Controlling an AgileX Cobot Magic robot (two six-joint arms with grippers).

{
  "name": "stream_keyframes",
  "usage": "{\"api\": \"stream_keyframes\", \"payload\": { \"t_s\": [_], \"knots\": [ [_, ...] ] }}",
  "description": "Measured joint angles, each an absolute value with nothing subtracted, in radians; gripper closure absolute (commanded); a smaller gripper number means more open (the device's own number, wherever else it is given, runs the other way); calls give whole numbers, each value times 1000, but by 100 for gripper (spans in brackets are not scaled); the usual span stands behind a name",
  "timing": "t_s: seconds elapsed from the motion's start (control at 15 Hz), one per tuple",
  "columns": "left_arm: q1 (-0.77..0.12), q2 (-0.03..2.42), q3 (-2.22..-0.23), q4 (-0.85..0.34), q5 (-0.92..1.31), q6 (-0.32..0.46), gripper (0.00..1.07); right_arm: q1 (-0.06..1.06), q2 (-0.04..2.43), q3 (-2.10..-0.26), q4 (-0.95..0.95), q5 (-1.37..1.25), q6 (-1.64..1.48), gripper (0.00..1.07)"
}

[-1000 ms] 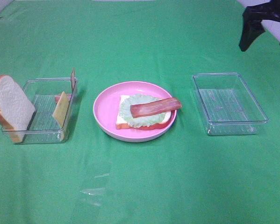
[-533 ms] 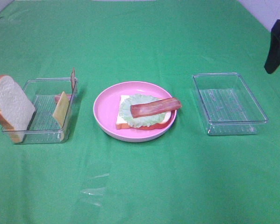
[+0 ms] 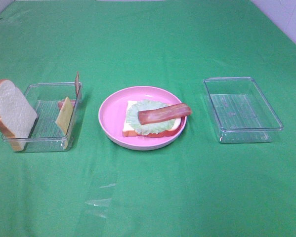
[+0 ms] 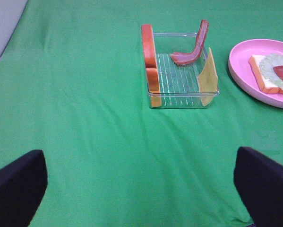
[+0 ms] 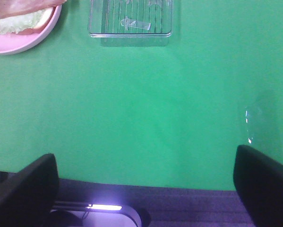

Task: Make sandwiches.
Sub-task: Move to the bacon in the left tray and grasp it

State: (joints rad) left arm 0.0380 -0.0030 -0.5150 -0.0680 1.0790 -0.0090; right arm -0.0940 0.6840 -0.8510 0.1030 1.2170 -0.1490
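Observation:
On the pink plate point(image 3: 110, 111) lies the open sandwich: a bread slice point(image 3: 129, 129), pale lettuce point(image 3: 143, 126) and a bacon strip point(image 3: 165, 113) on top. The clear left container point(image 3: 49, 144) holds a bread slice point(image 3: 12, 111) leaning on its outer wall, a yellow cheese slice point(image 3: 63, 117) and a bacon strip point(image 3: 76, 84). Neither arm shows in the exterior high view. My left gripper point(image 4: 139, 152) stands open over bare cloth, well short of that container point(image 4: 184, 97). My right gripper point(image 5: 145, 153) is open too, near the table's edge, holding nothing.
A second clear container point(image 3: 241, 133) stands empty to the right of the plate; it also shows in the right wrist view point(image 5: 130, 33). Green cloth covers the whole table. In the right wrist view the cloth's edge point(image 5: 146, 185) runs close by the gripper.
The right arm, seen at the far right of the exterior high view earlier, has drawn out of that view. The food and containers have not moved.

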Motion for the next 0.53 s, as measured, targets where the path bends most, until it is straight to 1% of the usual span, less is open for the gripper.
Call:
{"api": "stream_keyframes", "payload": {
  "t_s": [0.07, 0.33, 0.53],
  "knots": [
    [38, -2, -515, -69, 1079, -9, 4, -94, 638, -832, 103, 1217, -149, 11],
    [38, 4, -515, -73, 1079, -9, 4, -94, 296, -643, 105, 1219, -151, 11],
    [38, 4, -515, -74, 1079, -9, 4, -94, 127, -547, 115, 1220, -151, 11]
  ]
}}
